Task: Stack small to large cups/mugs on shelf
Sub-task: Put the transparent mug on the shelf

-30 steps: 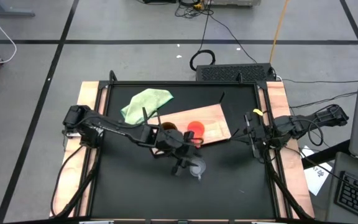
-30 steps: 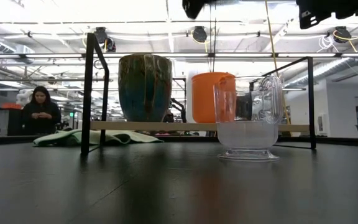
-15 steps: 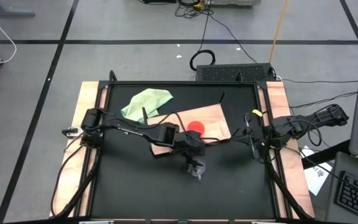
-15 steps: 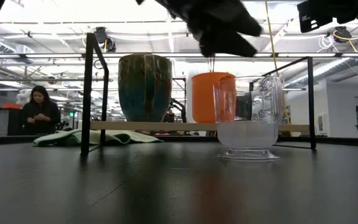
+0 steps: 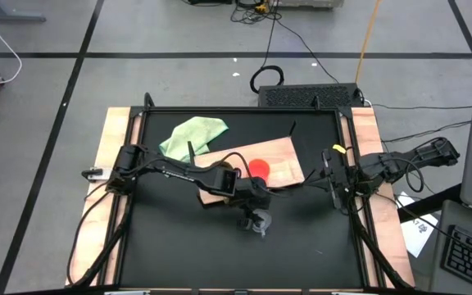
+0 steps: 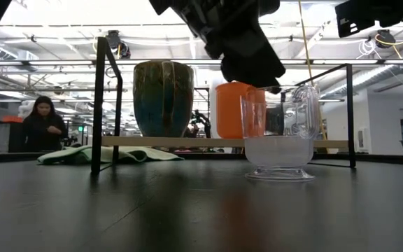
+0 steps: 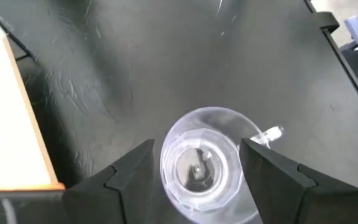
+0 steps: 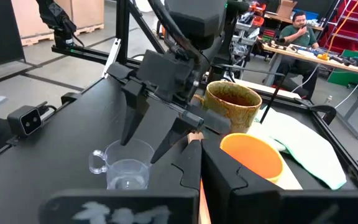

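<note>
Behind the clear glass cup [image 6: 280, 133], orange cup [image 6: 238, 109] and brown mug [image 6: 163, 98] stand on the shelf [image 6: 187, 141].

Mug [image 6: 163, 98]: brown w/ blue-green glaze streaks. Cup [image 8: 252, 157]: solid orange. Glass cup [image 7: 201, 165]: clear, no pattern. Board [image 5: 281, 156]: pale wood. Cloth [image 5: 191, 133]: light green. Table [image 5: 179, 246]: matte black, wood-coloured edges. Arms: dark, near black.

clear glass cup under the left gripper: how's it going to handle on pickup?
Clear glass cup looks smooth and rigid, so probably slippery between the open left gripper fingers. Its wide foot suggests it won't easily tip if nudged. Side handle may make it twist off-centre.
</note>
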Robot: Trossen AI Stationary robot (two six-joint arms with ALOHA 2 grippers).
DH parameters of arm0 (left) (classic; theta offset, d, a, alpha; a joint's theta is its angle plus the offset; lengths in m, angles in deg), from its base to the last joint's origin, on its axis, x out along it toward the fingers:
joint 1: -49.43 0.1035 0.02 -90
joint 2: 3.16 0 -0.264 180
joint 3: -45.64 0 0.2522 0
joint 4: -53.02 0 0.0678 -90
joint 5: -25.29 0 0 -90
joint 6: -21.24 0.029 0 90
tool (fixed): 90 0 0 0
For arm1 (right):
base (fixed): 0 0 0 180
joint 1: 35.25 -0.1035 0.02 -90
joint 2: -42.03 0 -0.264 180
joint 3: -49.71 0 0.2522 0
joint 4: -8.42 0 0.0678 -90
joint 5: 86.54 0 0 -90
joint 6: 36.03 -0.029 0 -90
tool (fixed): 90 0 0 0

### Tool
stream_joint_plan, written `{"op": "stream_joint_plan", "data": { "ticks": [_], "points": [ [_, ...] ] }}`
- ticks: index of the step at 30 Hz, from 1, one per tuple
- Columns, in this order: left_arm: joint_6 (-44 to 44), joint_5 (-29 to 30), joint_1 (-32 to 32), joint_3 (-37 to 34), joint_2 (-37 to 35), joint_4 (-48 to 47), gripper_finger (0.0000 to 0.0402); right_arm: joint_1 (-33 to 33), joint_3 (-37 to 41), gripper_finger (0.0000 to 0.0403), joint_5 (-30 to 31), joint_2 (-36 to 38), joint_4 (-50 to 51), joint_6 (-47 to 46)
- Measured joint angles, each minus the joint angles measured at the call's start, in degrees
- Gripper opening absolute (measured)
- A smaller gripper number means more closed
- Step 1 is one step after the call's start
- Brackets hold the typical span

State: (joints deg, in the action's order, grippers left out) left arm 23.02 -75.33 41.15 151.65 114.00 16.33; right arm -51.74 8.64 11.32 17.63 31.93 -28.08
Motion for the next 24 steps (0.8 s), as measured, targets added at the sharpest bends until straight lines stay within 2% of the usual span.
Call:
{"op": "stream_joint_plan", "data": {
  "ticks": [24],
  "points": [
    [0.97, -1.57, -0.11, -1.23, 0.00, -1.39, 0.0232, 0.01, 0.00, 0.0000, 0.00, 0.01, -0.01, -0.01]
  ]
}}
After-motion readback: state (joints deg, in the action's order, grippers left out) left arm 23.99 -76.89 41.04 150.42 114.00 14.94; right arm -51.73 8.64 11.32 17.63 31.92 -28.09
